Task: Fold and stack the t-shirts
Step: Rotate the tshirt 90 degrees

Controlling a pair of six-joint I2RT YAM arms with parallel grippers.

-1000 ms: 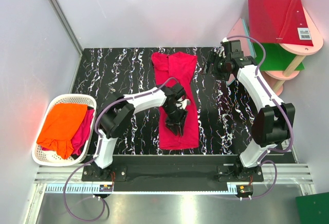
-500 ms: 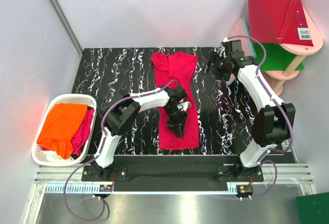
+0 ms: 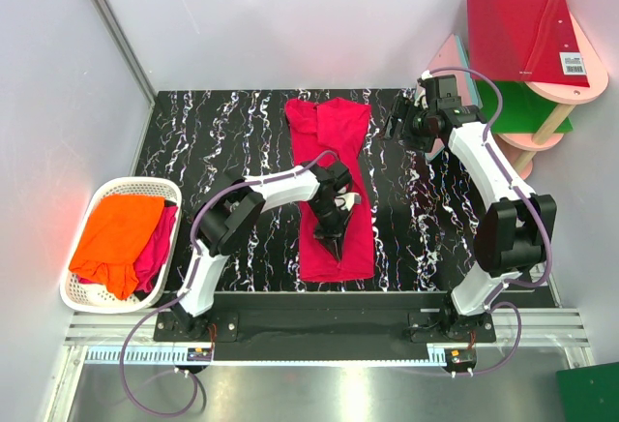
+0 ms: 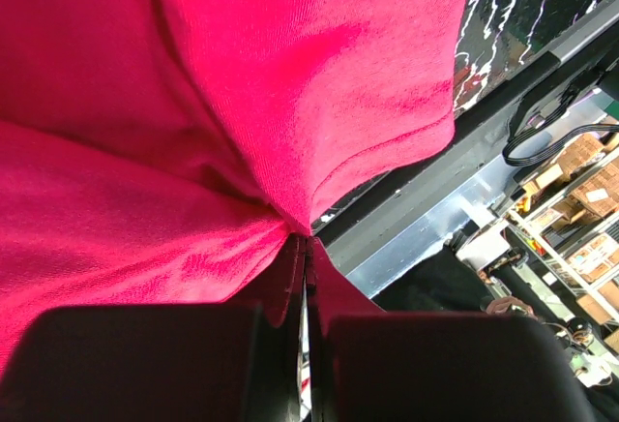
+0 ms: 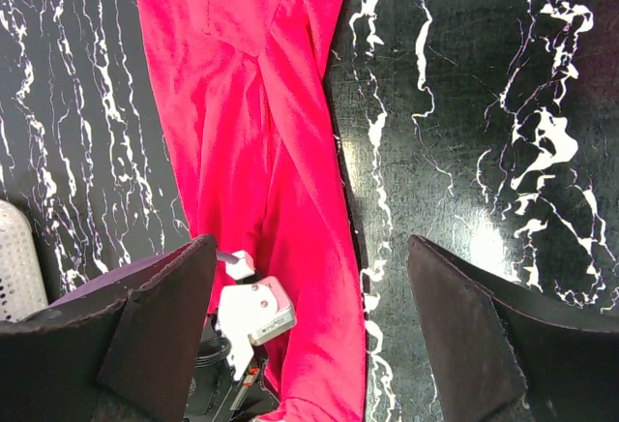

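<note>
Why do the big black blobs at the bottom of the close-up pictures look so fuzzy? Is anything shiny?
Left wrist view: the left hand sits right at the lens, so it blurs, pinching the crimson t-shirt. Right wrist view: the open right hand blurs too; light glares on the table. Top view: sharp all over.

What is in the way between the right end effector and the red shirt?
Nothing visible. The right end effector hangs open over the table beside the top end of the red shirt. The left end effector is shut on it lower down.
</note>
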